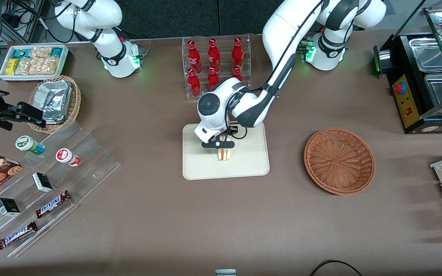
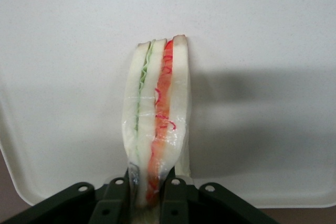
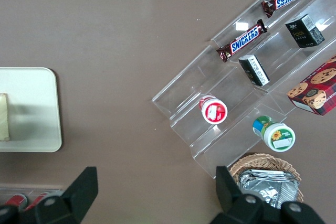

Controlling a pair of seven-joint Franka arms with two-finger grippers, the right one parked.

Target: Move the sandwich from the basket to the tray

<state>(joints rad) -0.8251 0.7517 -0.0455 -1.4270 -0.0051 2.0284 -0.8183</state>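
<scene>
Sandwich [image 2: 155,124] — upright on tray [image 1: 251,161], pinched by left gripper [image 1: 223,147]; basket [image 1: 339,161] apart — toward working arm's end.

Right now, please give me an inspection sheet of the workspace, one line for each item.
Surface: brown table.
Job's things: sandwich upright on the tray; basket holds nothing, toward the working arm's end.
Clutter: bottle rack, Snickers bars, foil basket, snack bin.
Grippers: gripper over the tray, shut on the sandwich.
Cables: black cable at the table edge.
Surroundings: food warmer.
</scene>
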